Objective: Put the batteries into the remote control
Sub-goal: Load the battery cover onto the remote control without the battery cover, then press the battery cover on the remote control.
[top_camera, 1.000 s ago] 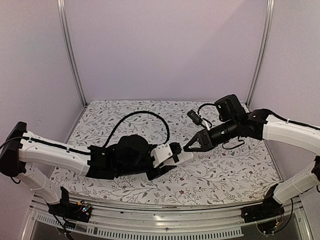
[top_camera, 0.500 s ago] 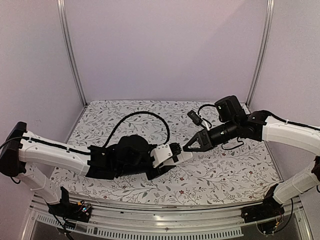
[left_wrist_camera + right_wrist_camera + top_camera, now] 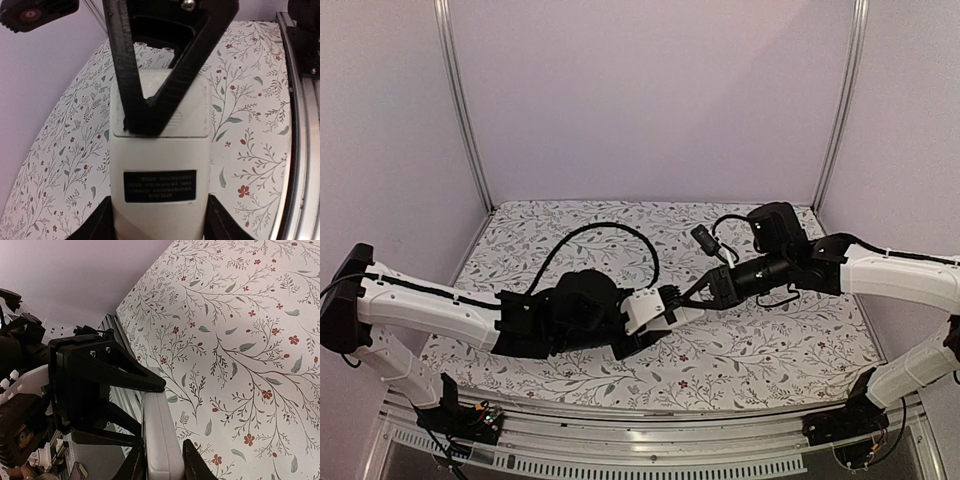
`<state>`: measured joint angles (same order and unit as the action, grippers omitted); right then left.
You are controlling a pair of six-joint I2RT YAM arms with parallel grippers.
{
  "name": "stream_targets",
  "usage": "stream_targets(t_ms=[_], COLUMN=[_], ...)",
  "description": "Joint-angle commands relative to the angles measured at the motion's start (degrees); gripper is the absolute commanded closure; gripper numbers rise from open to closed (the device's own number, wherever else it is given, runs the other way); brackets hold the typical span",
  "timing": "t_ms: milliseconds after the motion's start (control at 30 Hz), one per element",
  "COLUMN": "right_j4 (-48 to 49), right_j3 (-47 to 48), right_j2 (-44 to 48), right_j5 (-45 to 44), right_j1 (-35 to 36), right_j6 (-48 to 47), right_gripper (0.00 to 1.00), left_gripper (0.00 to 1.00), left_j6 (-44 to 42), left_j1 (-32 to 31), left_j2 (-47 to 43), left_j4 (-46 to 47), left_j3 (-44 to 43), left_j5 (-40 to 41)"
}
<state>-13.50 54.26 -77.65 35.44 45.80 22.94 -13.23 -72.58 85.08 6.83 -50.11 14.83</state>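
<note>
The remote control [image 3: 686, 314] is held above the table near the middle, its white back with a black label facing the left wrist camera [image 3: 159, 155]. My left gripper [image 3: 670, 303] is shut on its two long sides [image 3: 159, 227]. My right gripper [image 3: 693, 293] is opening around the far end of the remote, one finger on the back and one on the face [image 3: 162, 465]. Its black fingers [image 3: 150, 107] lie over the ribbed cover end. The remote shows edge-on in the right wrist view [image 3: 159, 435]. No batteries are in view.
The floral tablecloth [image 3: 770, 350] covers the table. A metal rail [image 3: 650, 440] runs along the near edge, and lilac walls with upright metal posts [image 3: 465, 110] close in the sides. A black cable [image 3: 610, 235] loops over the left arm.
My right gripper is still at the end of the remote and its fingers have opened slightly. The left arm and the remote have stayed in place.
</note>
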Motion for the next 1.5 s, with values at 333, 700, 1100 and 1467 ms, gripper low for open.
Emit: stream_targets(t_ms=[333,700,1100,1467], right_j4=[0.11,-10.23,-18.68,-11.73], right_j3=[0.45,5.48,9.01,6.71], right_j2=[3.17,4.91,1.98,-0.73], right_j5=[1.98,4.82,6.4,8.16], right_j1=[-1.97,-4.54,-4.67,-4.67], right_j6=[-1.72,-6.96,-9.4,-6.47], right_gripper=[0.39,0.3,0.61,0.88], left_gripper=[1.0,1.0,1.0,1.0], left_j6=[0.63,0.92,-2.78,-3.88], left_j1=[0.14,0.15,0.07,-0.32], left_j2=[-2.65,-2.46,-1.7,-1.15], left_j4=[5.24,4.05,3.06,4.87], left_j3=[-0.26,-0.17,-0.49,-1.02], left_j5=[0.85,0.68,3.36,3.02])
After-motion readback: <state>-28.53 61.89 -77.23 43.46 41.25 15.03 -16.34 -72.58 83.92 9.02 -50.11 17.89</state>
